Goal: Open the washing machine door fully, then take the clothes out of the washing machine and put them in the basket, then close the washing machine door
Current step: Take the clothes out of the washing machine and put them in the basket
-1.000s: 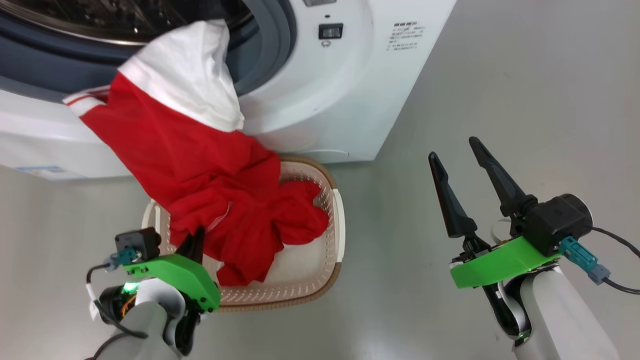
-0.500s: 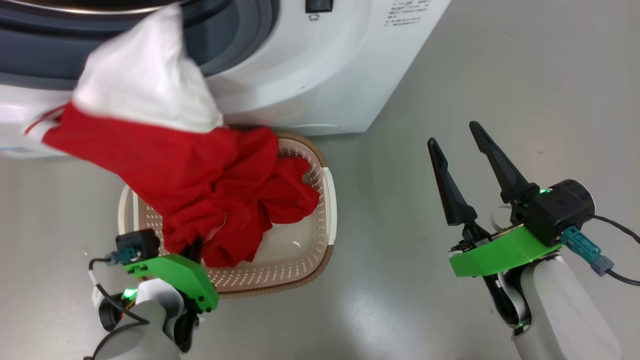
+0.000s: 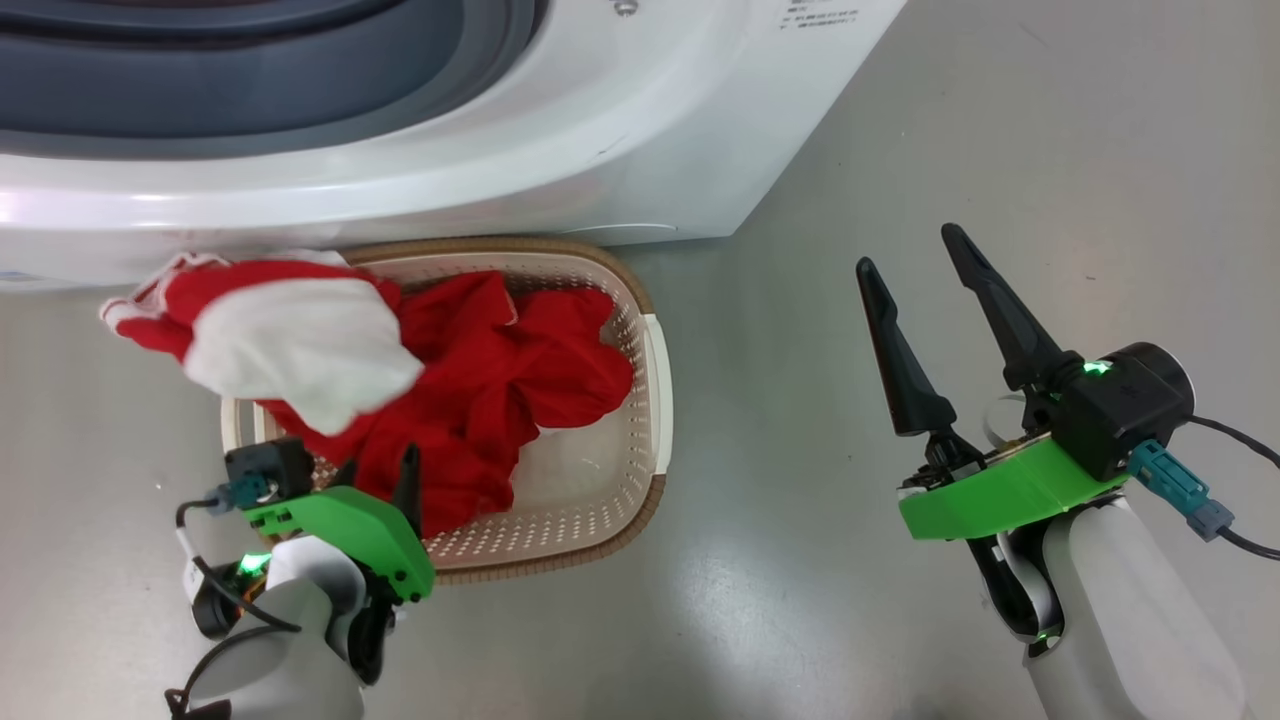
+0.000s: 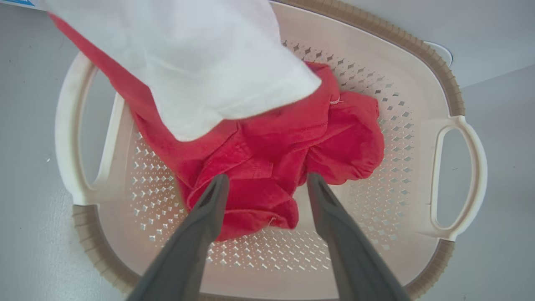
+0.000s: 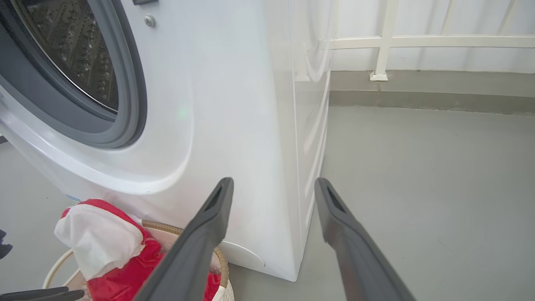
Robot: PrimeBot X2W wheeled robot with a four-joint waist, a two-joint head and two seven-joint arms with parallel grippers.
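Observation:
The red clothes (image 3: 490, 380) lie heaped in the cream basket (image 3: 655, 400) on the floor in front of the white washing machine (image 3: 560, 170). Their white part (image 3: 300, 355) hangs over the basket's left rim. My left gripper (image 3: 378, 472) stands open just above the basket's near side. In the left wrist view its open fingers (image 4: 209, 209) straddle the red clothes (image 4: 267, 159) without gripping them. My right gripper (image 3: 935, 290) is open and empty over bare floor to the right. The right wrist view shows the steel drum (image 5: 71, 50) with its opening uncovered. The washing machine door is out of view.
The basket's brown rim (image 5: 167, 228) sits close against the machine's front. A white railing (image 5: 384, 42) on a grey kerb runs behind the machine's right side. Grey floor (image 3: 1000, 130) spreads to the right of the machine and basket.
My left gripper has opened and let go of the red garment. The garment has slid out of the drum opening and dropped into the basket. The head camera has tilted down.

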